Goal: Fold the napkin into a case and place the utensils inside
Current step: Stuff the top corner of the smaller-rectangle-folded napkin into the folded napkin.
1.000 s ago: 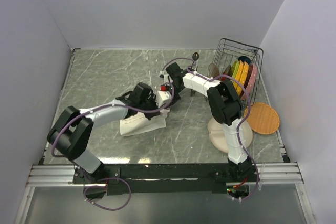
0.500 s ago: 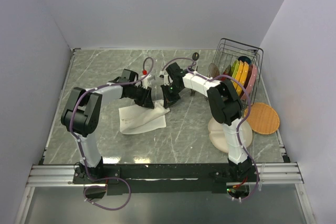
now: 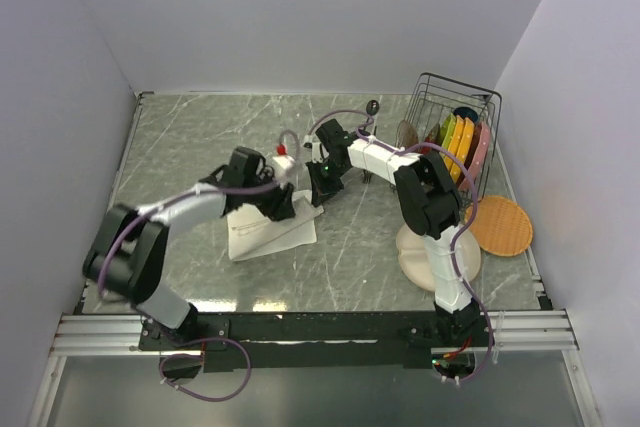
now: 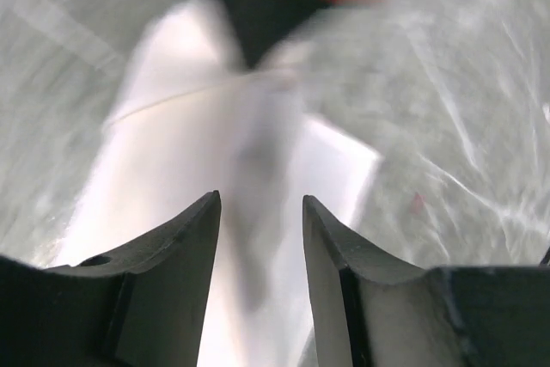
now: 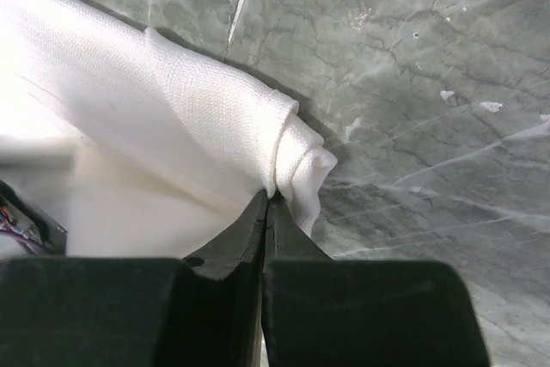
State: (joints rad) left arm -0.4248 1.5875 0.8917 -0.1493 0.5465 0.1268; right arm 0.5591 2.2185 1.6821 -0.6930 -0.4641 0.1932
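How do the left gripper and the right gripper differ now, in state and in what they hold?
The left gripper has its fingers apart; the right gripper has them pressed together. The right gripper pinches a bunched corner of the napkin; the left gripper grips nothing, with blurred cloth below it. Both point at the napkin.

Woven matt cloth napkin [image 5: 198,100] on glossy, perhaps marble table [image 5: 412,83]
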